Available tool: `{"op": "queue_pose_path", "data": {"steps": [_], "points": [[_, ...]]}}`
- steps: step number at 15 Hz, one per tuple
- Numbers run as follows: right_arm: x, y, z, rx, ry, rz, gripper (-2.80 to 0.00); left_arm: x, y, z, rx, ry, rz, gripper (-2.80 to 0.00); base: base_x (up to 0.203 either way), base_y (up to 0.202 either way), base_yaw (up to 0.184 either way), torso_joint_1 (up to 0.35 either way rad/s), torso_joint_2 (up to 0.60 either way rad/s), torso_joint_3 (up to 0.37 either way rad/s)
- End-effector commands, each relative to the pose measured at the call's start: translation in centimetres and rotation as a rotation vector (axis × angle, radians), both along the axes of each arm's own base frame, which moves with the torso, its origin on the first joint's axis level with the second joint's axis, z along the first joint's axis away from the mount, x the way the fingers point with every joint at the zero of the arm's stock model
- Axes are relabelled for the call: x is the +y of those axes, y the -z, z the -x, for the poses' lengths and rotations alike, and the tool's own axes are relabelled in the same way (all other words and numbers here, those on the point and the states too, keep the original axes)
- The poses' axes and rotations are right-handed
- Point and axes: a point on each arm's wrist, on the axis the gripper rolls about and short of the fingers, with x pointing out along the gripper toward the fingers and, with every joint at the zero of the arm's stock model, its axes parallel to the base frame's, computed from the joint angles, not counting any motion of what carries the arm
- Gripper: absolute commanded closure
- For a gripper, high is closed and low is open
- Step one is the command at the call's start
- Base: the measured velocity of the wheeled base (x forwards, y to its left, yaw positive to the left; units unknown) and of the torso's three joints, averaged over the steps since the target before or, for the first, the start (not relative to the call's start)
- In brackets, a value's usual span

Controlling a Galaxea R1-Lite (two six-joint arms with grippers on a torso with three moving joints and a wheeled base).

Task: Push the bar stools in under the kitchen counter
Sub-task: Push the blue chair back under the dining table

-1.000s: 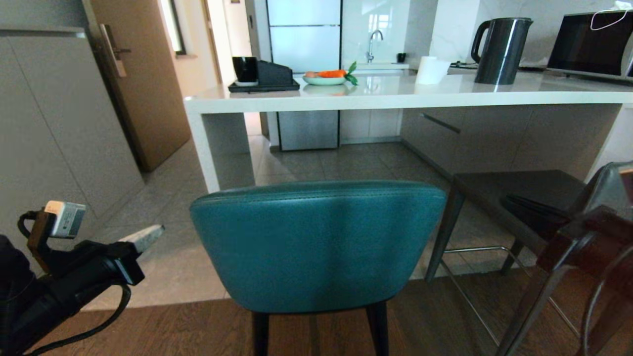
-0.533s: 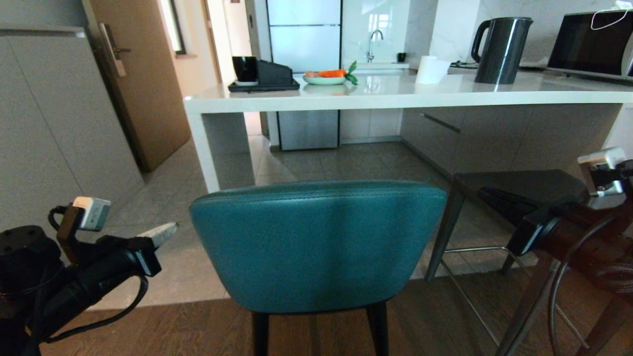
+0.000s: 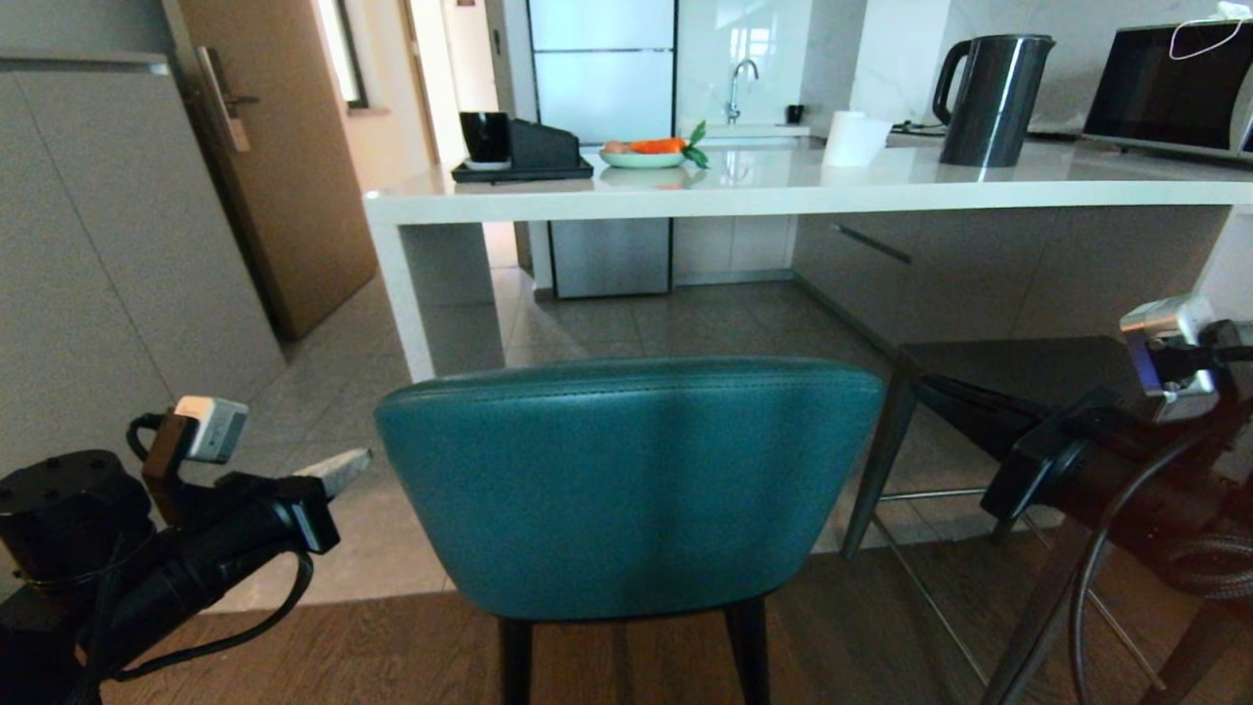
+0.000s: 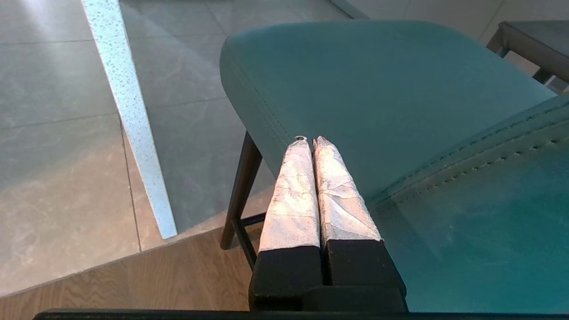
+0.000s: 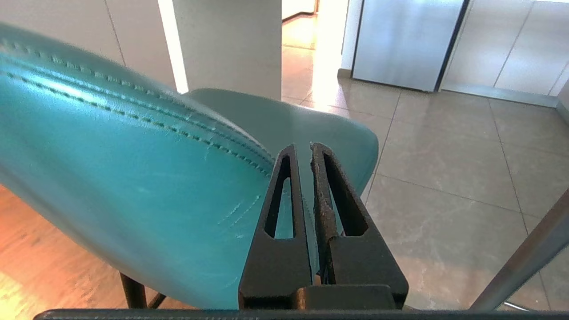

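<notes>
Task barely begun: the teal leather round-backed bar stool [image 3: 626,480] stands out from under the glossy white stone tabletop [image 3: 783,191], w/ its seat front about at the edge. The dark grey stool w/ chrome footrest [image 3: 979,367], to its right, is also out. Teal stool's back faces the robot, seat toward the tabletop, long axis upright. Left pincer [image 4: 311,142] is pressed together; right pincer [image 5: 302,149] nearly together. Both empty, flanking the backrest.
</notes>
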Motion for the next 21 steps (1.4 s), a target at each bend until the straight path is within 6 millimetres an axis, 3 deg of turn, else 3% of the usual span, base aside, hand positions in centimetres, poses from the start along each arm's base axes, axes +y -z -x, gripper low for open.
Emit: {"op": "queue_pose_path", "data": {"steps": [1,4,9,15,21], "points": [[0.3,0.7,-0.7,0.026,-0.004,0.013,0.0,0.1,-0.1,-0.1,-0.009,-0.003,0.001,0.0,0.0,0.0,0.0,0.0,0.0,0.0],[0.2,1.6,-1.8,0.062,0.019,0.032,0.0,0.2,0.0,-0.5,-0.01,-0.01,0.001,0.0,0.0,0.0,0.0,0.0,0.0,0.0],[-1.9,2.6,-2.9,0.08,0.111,0.053,0.0,0.1,0.2,-1.7,-0.014,-0.024,-0.001,0.0,0.0,0.0,0.0,0.0,0.0,0.0],[1.0,2.8,-3.9,0.041,0.02,0.063,0.0,-1.1,0.3,-1.7,-0.012,-0.024,-0.006,0.0,0.0,0.0,0.0,0.0,0.0,0.0],[1.3,2.9,-4.5,0.041,0.021,0.066,0.0,-2.6,0.8,-2.0,0.003,-0.021,-0.012,0.0,0.0,0.0,0.0,0.0,0.0,0.0]]}}
